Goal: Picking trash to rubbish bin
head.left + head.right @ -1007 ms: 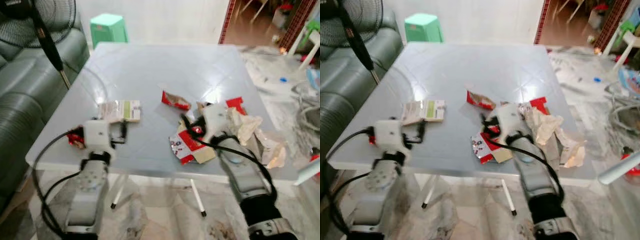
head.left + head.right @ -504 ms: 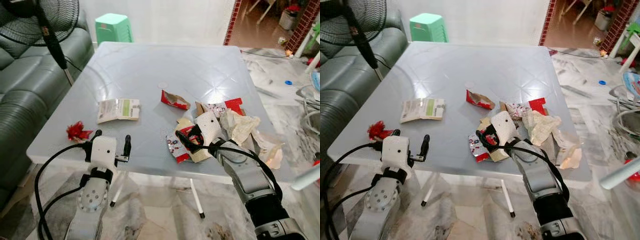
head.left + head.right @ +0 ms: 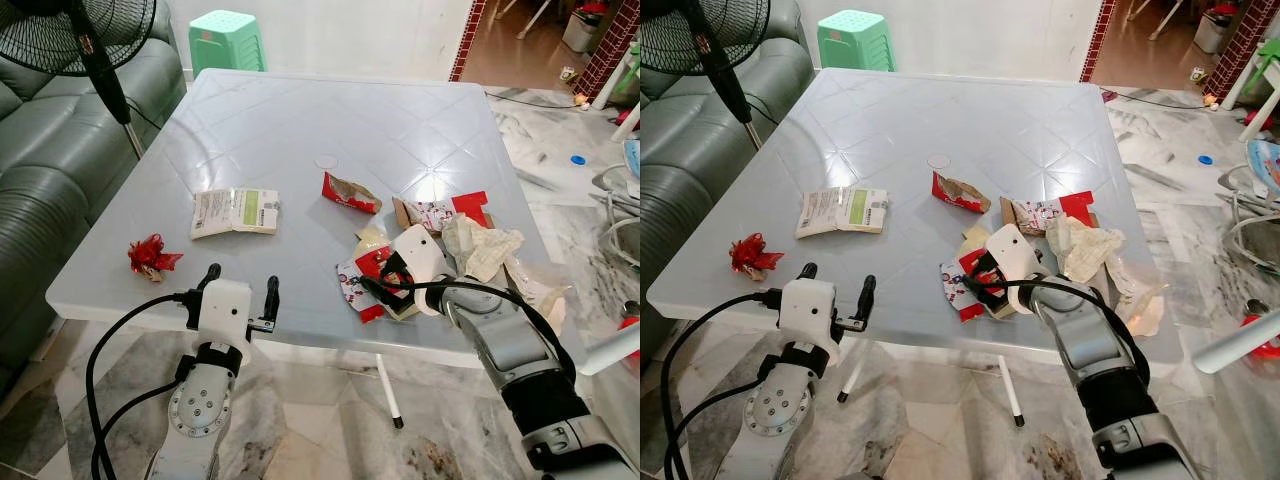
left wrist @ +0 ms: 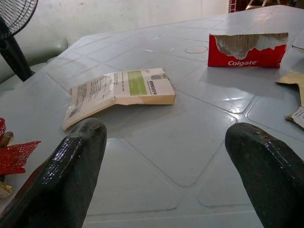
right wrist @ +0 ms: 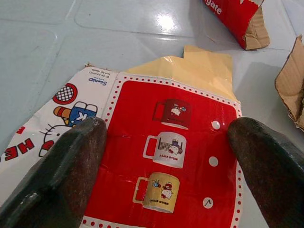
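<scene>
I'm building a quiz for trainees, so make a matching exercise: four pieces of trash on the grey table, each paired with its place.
Things:
1. small red foil bow
2. torn red Colgate toothpaste box
3. flattened white and green carton
4. flat red card printed with mugs

Places:
A. under the right gripper's open fingers
B. near the table's middle
C. by the table's left edge
D. beyond the left gripper's open fingers

Pairs: 1-C, 2-B, 3-D, 4-A
</scene>
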Robot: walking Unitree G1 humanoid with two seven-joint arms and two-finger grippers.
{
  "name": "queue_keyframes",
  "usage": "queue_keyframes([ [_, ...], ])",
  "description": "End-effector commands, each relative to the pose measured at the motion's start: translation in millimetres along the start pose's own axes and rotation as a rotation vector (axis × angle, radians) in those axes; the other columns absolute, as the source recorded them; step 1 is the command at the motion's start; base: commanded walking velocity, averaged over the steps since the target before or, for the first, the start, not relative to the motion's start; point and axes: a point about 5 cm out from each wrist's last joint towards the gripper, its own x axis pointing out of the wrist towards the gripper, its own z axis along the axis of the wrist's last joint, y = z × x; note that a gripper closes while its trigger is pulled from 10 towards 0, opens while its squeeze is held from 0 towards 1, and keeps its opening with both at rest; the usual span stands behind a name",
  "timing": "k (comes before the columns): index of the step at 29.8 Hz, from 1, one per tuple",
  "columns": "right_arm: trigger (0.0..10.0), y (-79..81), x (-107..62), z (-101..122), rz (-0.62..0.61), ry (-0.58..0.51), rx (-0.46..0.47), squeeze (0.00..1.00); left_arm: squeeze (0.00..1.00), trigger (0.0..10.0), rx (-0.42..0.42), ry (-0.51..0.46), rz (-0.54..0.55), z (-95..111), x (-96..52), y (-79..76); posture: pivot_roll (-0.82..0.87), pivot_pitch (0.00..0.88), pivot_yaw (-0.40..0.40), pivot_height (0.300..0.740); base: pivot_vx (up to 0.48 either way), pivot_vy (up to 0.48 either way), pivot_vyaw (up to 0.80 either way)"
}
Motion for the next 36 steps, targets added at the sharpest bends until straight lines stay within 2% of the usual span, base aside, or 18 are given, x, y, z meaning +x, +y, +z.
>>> queue_keyframes([
  [1, 10.0, 0.4, -1.6, -26.4, 0.013, 0.135, 0.014, 0.00, 0.00, 10.0, -0.001, 0.010, 0.019, -0.6, -1.2, 1.9, 0.04, 0.099, -0.077, 0.740, 0.000, 0.000, 0.00],
  [6, 10.0, 6.1, 2.3, -33.8, 0.038, 0.161, 0.057, 0.00, 0.00, 10.0, -0.010, 0.012, 0.029, -0.2, -1.3, 2.2, 0.04, 0.100, -0.078, 0.740, 0.000, 0.000, 0.00],
  [12, 10.0, 16.5, 11.5, -29.0, 0.092, 0.141, 0.079, 0.00, 0.00, 10.0, -0.018, 0.010, 0.036, 1.3, 0.6, 1.7, 0.04, 0.100, -0.078, 0.740, 0.000, 0.000, 0.00],
  [18, 10.0, 29.4, 26.3, -11.2, 0.139, 0.068, 0.086, 0.00, 0.00, 10.0, -0.030, 0.009, 0.044, 2.4, 3.2, 1.0, 0.04, 0.105, -0.084, 0.740, 0.000, 0.000, 0.00],
  [20, 10.0, 37.1, 34.2, 0.9, 0.165, 0.029, 0.084, 0.00, 0.00, 10.0, -0.031, 0.010, 0.046, 2.3, 3.4, 1.0, 0.04, 0.105, -0.084, 0.740, 0.000, 0.000, 0.00],
  [27, 10.0, 49.2, 40.9, 14.8, 0.209, -0.030, 0.079, 0.00, 0.00, 10.0, -0.032, 0.014, 0.054, 1.7, 3.8, 0.9, 0.04, 0.105, -0.090, 0.740, 0.000, 0.000, 0.00],
  [29, 10.0, 53.8, 41.9, 23.7, 0.237, -0.097, 0.090, 0.00, 0.00, 10.0, -0.033, 0.014, 0.058, 1.9, 4.6, 0.8, 0.04, 0.104, -0.091, 0.740, 0.000, 0.000, 0.00],
  [33, 10.0, 52.4, 42.2, 24.4, 0.222, -0.107, 0.072, 0.00, 0.00, 10.0, -0.033, 0.014, 0.063, 2.0, 5.0, 0.8, 0.04, 0.104, -0.092, 0.740, 0.000, 0.000, 0.00],
  [36, 10.0, 41.2, 38.9, 23.5, 0.155, -0.118, 0.043, 0.00, 0.00, 10.0, -0.032, 0.014, 0.065, 1.9, 5.2, 0.8, 0.04, 0.104, -0.091, 0.740, 0.000, 0.000, 0.00],
])
